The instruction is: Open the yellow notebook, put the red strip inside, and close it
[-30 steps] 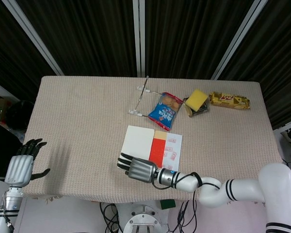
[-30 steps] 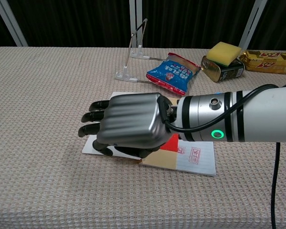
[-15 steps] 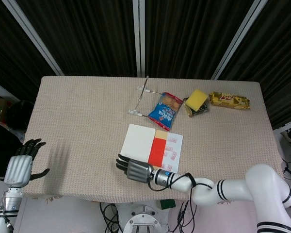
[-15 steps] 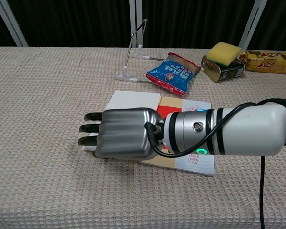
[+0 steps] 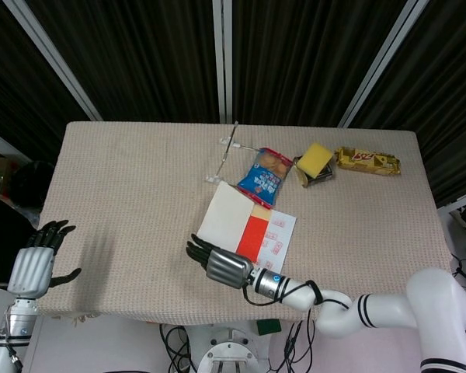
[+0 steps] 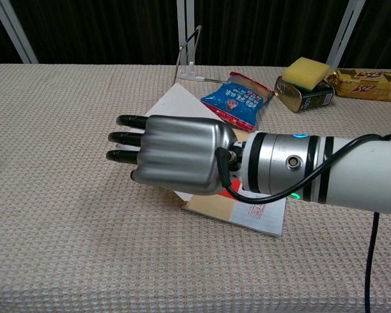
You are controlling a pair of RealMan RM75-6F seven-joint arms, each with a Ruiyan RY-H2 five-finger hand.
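The yellow notebook [image 5: 276, 238] [image 6: 247, 216] lies open near the table's front edge. Its white left cover [image 5: 227, 214] [image 6: 177, 104] is raised and tilted up to the right. The red strip [image 5: 251, 238] [image 6: 232, 195] lies along the inner page by the spine. My right hand [image 5: 217, 265] [image 6: 176, 155] hovers at the cover's lower left corner, fingers stretched out to the left and the cover leaning behind them. Its thumb is hidden, and no grip shows. My left hand [image 5: 35, 264] hangs off the table's left edge, fingers spread, holding nothing.
A blue snack bag [image 5: 264, 175] [image 6: 238, 98] lies just beyond the notebook. A wire stand [image 5: 227, 151] [image 6: 182, 59] sits behind it. At the back right are a yellow sponge [image 5: 314, 159] [image 6: 307, 70] on a tin [image 6: 306, 94] and a candy bar [image 5: 366, 161] [image 6: 371, 81].
The white cover, flat on the table before, now stands tilted up. My right hand has risen with it and shifted slightly. The left hand has not moved.
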